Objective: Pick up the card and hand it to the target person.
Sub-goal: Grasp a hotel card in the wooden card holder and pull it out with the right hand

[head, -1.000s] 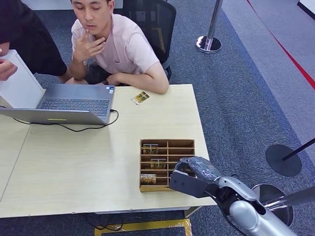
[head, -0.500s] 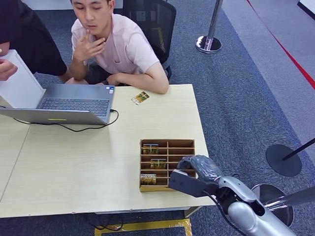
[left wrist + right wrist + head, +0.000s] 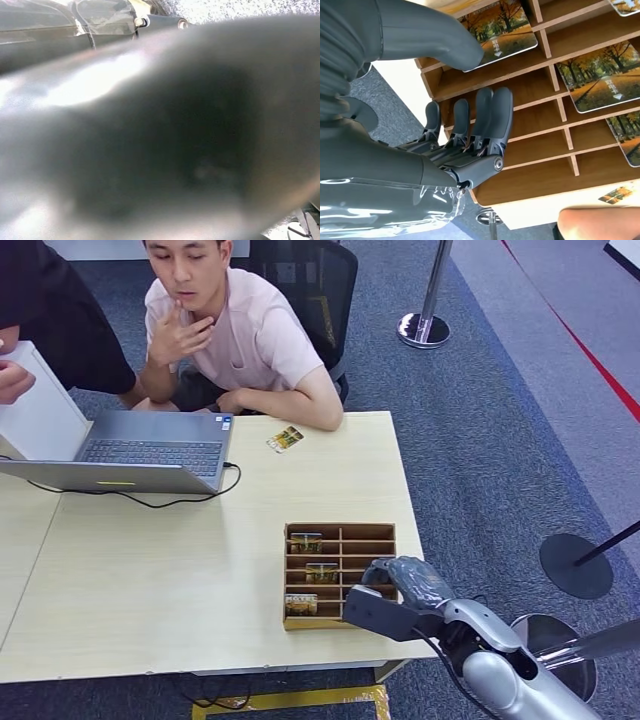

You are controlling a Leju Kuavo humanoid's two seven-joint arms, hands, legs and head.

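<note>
- The wooden tray is brown.
- Each card has an autumn picture, orange and yellow trees.
- The surface is pale beige.
- The right hand is grey, with darker fingers.
- The laptop is grey.

Four cards, one rack, one laptop

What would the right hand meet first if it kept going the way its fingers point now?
Probably the wooden organizer: the right hand hovers at its near-right corner, fingers aimed into the dividers, thumb near the nearest card. Depth is unclear, so contact cannot be confirmed.
</note>
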